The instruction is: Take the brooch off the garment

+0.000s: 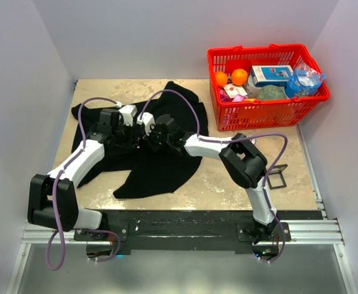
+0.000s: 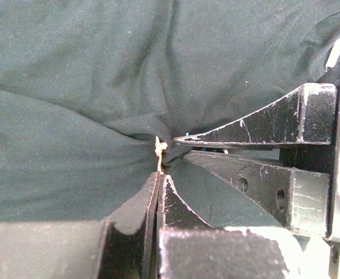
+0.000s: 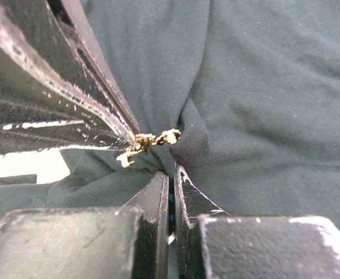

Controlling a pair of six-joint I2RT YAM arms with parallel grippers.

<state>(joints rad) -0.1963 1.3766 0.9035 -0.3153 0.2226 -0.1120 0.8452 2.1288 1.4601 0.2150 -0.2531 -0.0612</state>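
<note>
The right tool (image 3: 171, 172) fills the bottom of its own view, its two fingers pressed together on a pinch of the shirt (image 3: 262, 116). Just past its tips sits the brooch (image 3: 152, 140), a small gold piece at the point where the black cloth gathers into folds. The left tool (image 3: 130, 138) comes in from the upper left of that view. Its fingers are together too, the tips clamped on the brooch's end. In the left wrist view the gold shows as a thin sliver right at those closed tips. From above, both arms reach in over the middle of the shirt, which lies spread and rumpled on the table (image 1: 227, 184). Beyond it, at the far right corner, stands a red basket (image 1: 258, 115) with two oranges (image 1: 239, 76) and a blue-and-white box (image 1: 270, 74).
</note>
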